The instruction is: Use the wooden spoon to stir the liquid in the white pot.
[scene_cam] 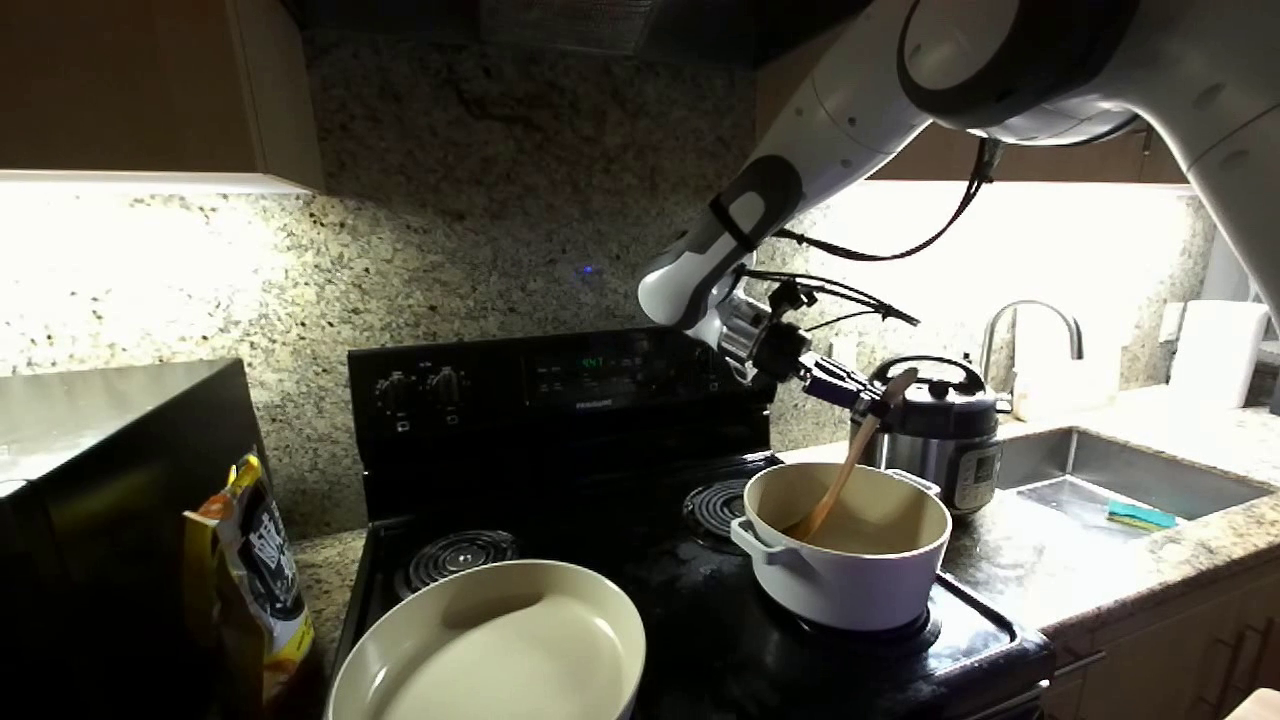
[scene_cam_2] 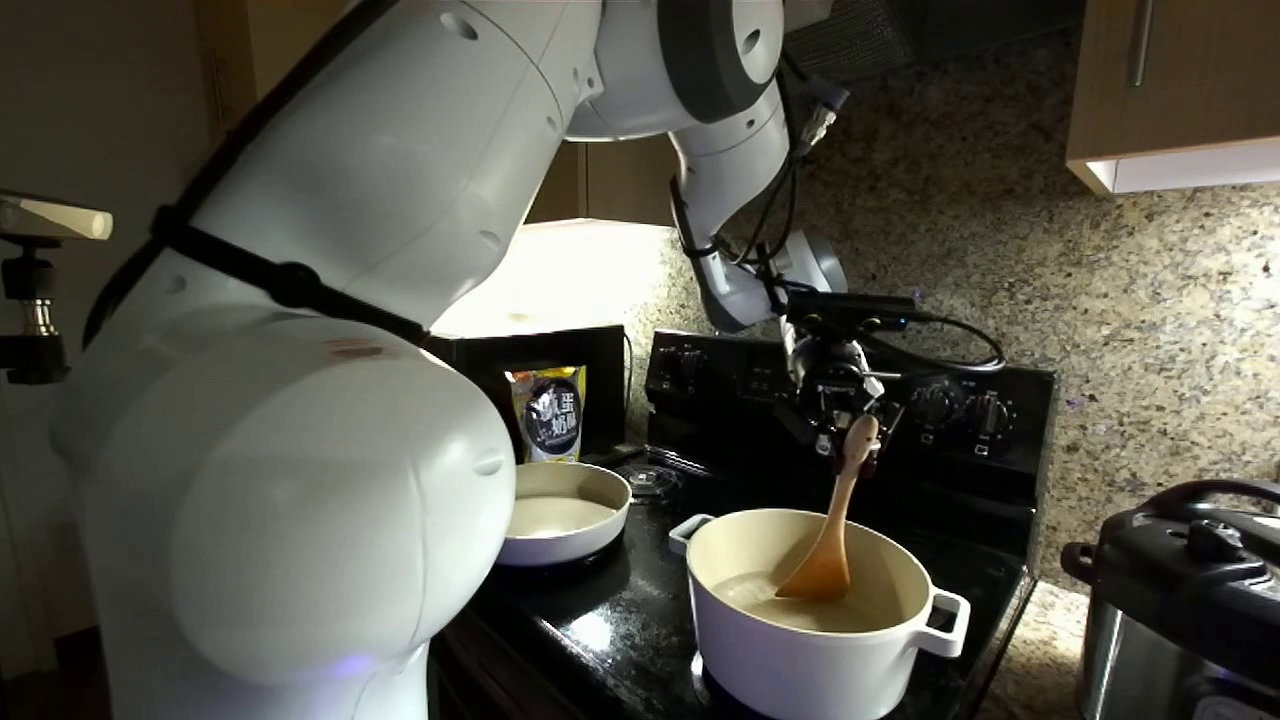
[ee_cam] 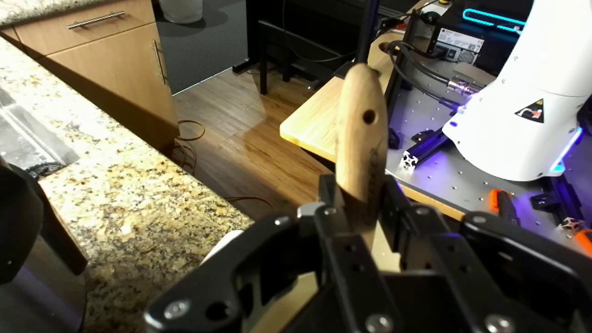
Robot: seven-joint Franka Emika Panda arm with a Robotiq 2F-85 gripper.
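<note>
The white pot (scene_cam: 850, 590) stands on the front burner nearest the sink; it also shows in an exterior view (scene_cam_2: 800, 665). The tan-brown liquid (scene_cam_2: 752, 596) lies low inside it. The wooden spoon (scene_cam: 850, 470) leans in the pot, handle up, its broad end (scene_cam_2: 822, 570) at the liquid; how deep it dips is unclear. My gripper (scene_cam: 880, 405) is above the pot, shut on the spoon's upper handle; it also shows in an exterior view (scene_cam_2: 850, 455). In the wrist view, the handle end (ee_cam: 363, 120) sticks up between the fingers (ee_cam: 360, 199).
A wide shallow cream-white bowl (scene_cam: 530, 650) is on the stove's other front side. The black-and-steel cooker (scene_cam: 940, 450) stands close behind the pot on the counter, by the sink (scene_cam: 1150, 480). A food bag (scene_cam: 262, 570) stands beside the stove. The stove's control panel (scene_cam: 600, 370) rises behind.
</note>
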